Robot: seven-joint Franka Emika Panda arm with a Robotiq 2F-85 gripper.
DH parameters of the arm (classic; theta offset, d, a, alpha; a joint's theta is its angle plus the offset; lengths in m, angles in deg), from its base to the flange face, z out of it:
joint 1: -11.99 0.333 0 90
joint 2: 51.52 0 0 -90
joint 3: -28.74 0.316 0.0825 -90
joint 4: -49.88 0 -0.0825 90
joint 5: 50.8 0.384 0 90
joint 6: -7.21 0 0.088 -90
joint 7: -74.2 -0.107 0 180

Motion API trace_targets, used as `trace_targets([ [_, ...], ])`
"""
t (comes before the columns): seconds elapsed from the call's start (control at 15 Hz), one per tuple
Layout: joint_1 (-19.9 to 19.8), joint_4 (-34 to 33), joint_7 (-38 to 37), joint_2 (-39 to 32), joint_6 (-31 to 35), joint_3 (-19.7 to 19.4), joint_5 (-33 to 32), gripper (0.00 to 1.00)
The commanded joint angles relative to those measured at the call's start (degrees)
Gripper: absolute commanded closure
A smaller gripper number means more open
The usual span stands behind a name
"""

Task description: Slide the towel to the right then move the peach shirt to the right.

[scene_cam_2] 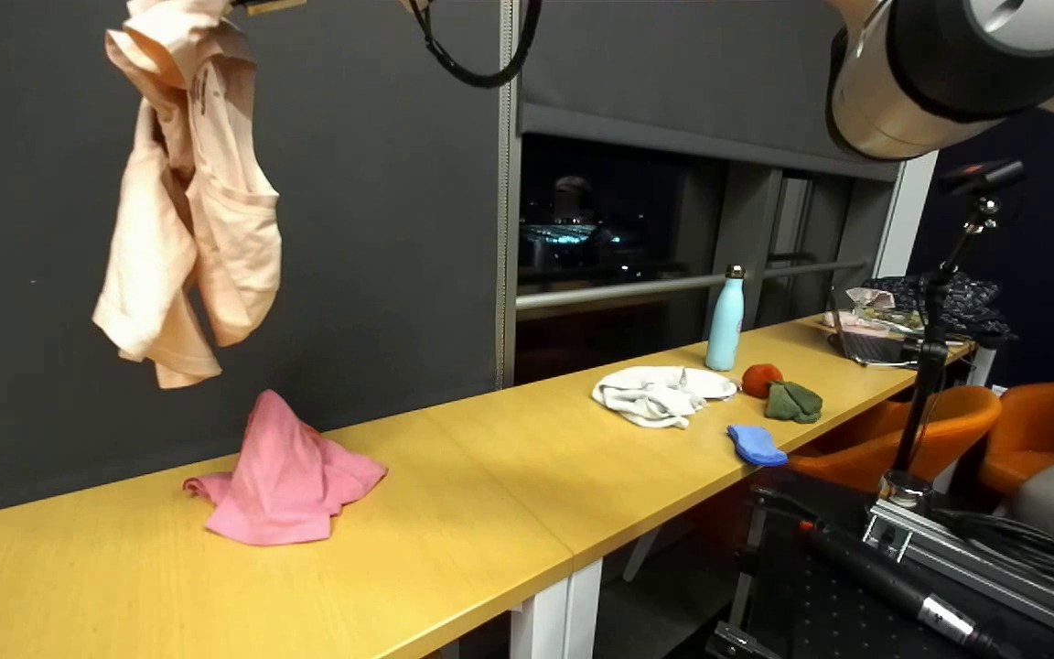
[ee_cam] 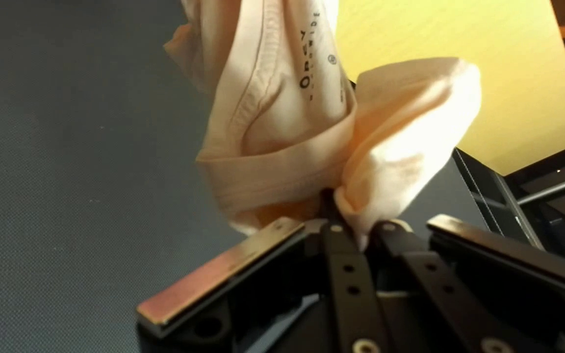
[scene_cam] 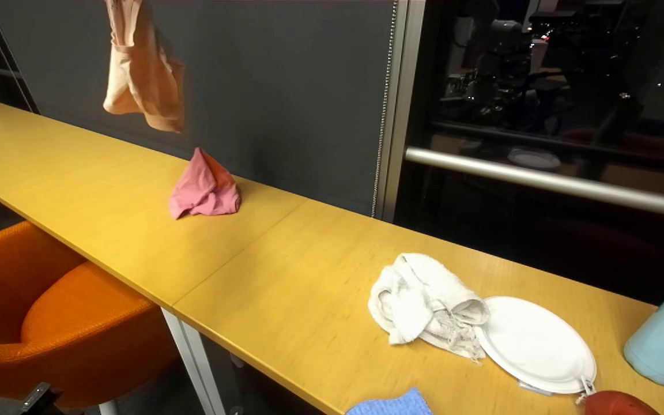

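A bottle (scene_cam_2: 725, 325) stands on the table (scene_cam_2: 500, 448) near a plate (scene_cam: 539, 349). A red item (scene_cam_2: 760, 380) sits between the plate and a green cloth (scene_cam_2: 793, 403); a blue cloth (scene_cam_2: 756, 446) lies by the table's edge. A chair (scene_cam: 78, 305) stands alongside, a blind (scene_cam: 280, 86) behind.

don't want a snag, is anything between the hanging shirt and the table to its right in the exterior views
The pink cloth stands peaked on the table, below and right of the peach shirt in both exterior views; lowering there might catch it. Up at the shirt's height, nothing visible.
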Motion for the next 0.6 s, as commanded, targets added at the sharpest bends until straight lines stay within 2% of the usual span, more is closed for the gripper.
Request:
trace_targets([
  [0.0,-0.53,1.81,-1.13,4.53,-7.11,-1.42,-0.27,0.98],
  [0.33,-3.62,3.26,-5.13,5.0,-16.51,-3.73,-0.08,0.98],
  [0.47,-5.53,3.9,-4.53,2.52,-18.12,-2.71,1.77,0.98],
  [0.53,-5.4,-1.36,-4.3,-1.85,-20.98,-2.21,2.46,0.98],
])
